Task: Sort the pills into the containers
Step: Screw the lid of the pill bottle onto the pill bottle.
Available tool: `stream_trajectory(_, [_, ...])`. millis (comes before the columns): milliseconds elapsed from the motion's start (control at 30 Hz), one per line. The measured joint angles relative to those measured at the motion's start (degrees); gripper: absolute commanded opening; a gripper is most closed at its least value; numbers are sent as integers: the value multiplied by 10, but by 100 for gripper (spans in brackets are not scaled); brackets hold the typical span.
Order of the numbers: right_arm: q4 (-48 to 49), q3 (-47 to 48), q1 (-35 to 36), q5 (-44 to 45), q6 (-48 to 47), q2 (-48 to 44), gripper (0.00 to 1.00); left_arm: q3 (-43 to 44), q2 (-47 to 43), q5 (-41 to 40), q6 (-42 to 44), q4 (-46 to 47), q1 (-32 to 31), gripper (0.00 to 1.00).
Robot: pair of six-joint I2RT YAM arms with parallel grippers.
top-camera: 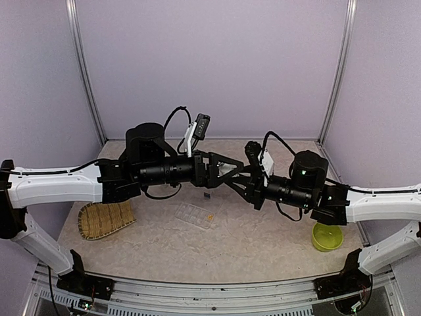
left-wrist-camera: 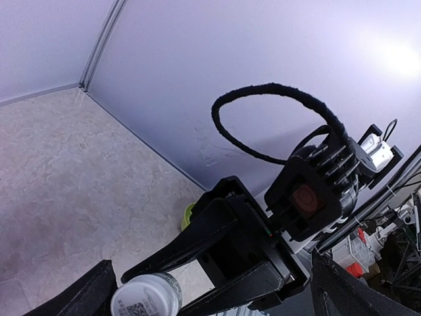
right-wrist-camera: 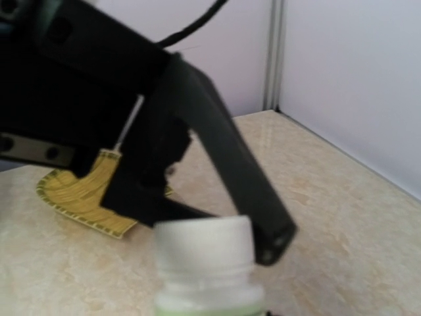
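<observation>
Blurred white bottle (right-wrist-camera: 209, 293), base cut off, clamped in right gripper (top-camera: 234, 179), fingers unseen; left gripper (top-camera: 230, 170) spread wide around cap (right-wrist-camera: 204, 242).

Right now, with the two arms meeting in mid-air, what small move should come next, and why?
Probably close the left gripper on the cap of the white bottle. Its jaws stand open on either side of the cap, the right gripper clamps the bottle, and the cap is on.

The clear, compartmented box (top-camera: 193, 214) lies flat near the middle of the table (top-camera: 250, 243). A few orange-yellow pills (top-camera: 209, 216) sit at its right end. A dark speck (top-camera: 208, 195) lies just behind it.
</observation>
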Motion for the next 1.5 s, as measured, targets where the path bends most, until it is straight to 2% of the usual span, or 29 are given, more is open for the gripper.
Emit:
stream_trajectory(133, [0, 2, 0, -7, -1, 1, 1, 0, 0, -2, 0, 0, -1, 99])
stream_trajectory(433, [-23, -5, 0, 31, -19, -33, 1, -4, -12, -34, -27, -19, 6, 89])
stream_trajectory(633, [-39, -5, 0, 50, -30, -37, 1, -3, -9, -50, -52, -64, 15, 73])
stream_trajectory(867, [-49, -5, 0, 60, -40, -37, 1, 3, 1, -49, -64, -77, 25, 71])
stream_trajectory(1133, [-55, -5, 0, 60, -47, -37, 1, 21, 23, -27, -74, -76, 29, 56])
stream_trajectory(1200, [-57, -5, 0, 60, -49, -37, 1, 24, 29, -23, -76, -76, 30, 49])
stream_trajectory(1300, [-61, -5, 0, 60, -50, -36, 1, 24, 33, -14, -78, -76, 32, 43])
stream_trajectory(1500, [-67, -5, 0, 59, -51, -31, 1, 24, 33, -7, -78, -76, 34, 39])
